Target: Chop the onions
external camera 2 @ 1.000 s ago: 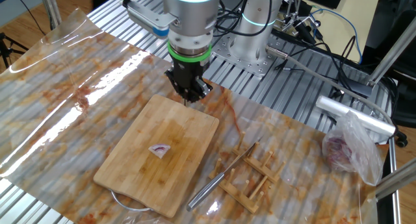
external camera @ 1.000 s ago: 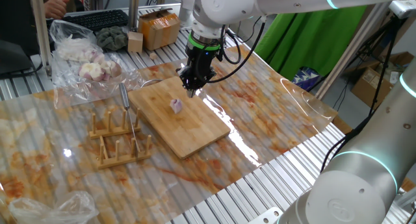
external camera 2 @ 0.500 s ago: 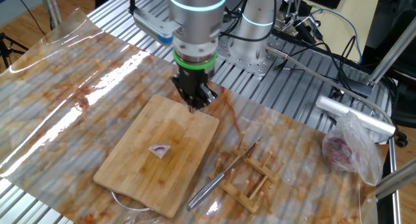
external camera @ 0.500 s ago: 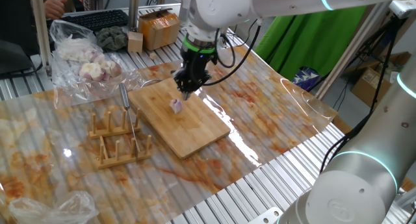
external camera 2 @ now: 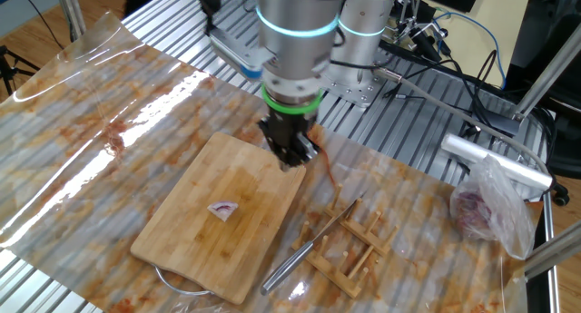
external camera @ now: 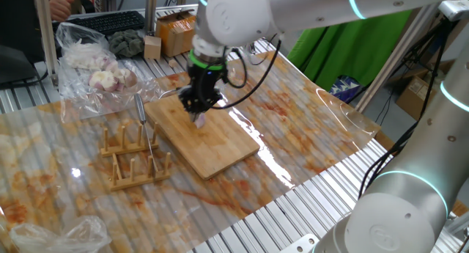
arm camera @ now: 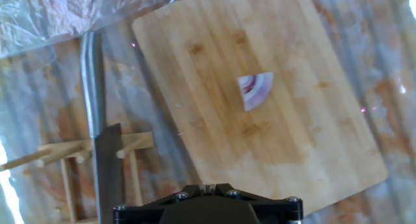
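While the gripper (external camera 2: pixel 292 159) hangs over the wooden board's (external camera 2: pixel 195 231) edge with jaws together and nothing between them, 1 onion chunk (external camera 2: pixel 221 209) lies near the board's middle. Beside the board, a knife (external camera 2: pixel 304 254) leans on a wooden rack (external camera 2: pixel 354 249). Farther off, a clear bag (external camera: pixel 91 62) holds pale bulbs (external camera: pixel 102 78). Stained plastic sheeting (external camera 2: pixel 100 122) covers the slatted table (external camera 2: pixel 427 290).

You are looking at one rectangular wooden cutting board (external camera 2: pixel 218 224), one purple-white onion wedge (arm camera: pixel 255 90), one steel-handled knife (external camera 2: pixel 304 249), one slatted wooden rack (external camera: pixel 135 159) and one clear plastic bag of bulbs (external camera: pixel 94 64).
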You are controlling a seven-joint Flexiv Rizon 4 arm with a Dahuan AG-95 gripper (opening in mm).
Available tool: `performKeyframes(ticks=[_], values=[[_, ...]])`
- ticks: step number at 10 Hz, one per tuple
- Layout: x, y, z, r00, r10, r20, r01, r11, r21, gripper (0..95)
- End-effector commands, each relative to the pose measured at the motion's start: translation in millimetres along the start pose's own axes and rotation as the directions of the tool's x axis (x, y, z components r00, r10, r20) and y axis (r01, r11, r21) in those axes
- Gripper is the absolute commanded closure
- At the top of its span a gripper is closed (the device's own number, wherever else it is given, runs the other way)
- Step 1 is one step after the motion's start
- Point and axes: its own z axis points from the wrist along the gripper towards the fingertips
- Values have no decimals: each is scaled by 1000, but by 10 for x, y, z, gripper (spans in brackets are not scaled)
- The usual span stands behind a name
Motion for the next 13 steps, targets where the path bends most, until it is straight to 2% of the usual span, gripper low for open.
performKeyframes(ticks=[1, 7, 9, 11, 13], values=[[12, 124, 57, 1000, 21, 6, -21, 1000, -1, 950], [30, 498, 249, 997, 72, 11, -71, 997, -12, 950], [30, 574, 299, 996, 90, 16, -90, 996, -15, 950], [26, 591, 309, 996, 86, 9, -86, 996, -23, 950], [27, 591, 311, 997, 79, 14, -79, 997, -11, 950]])
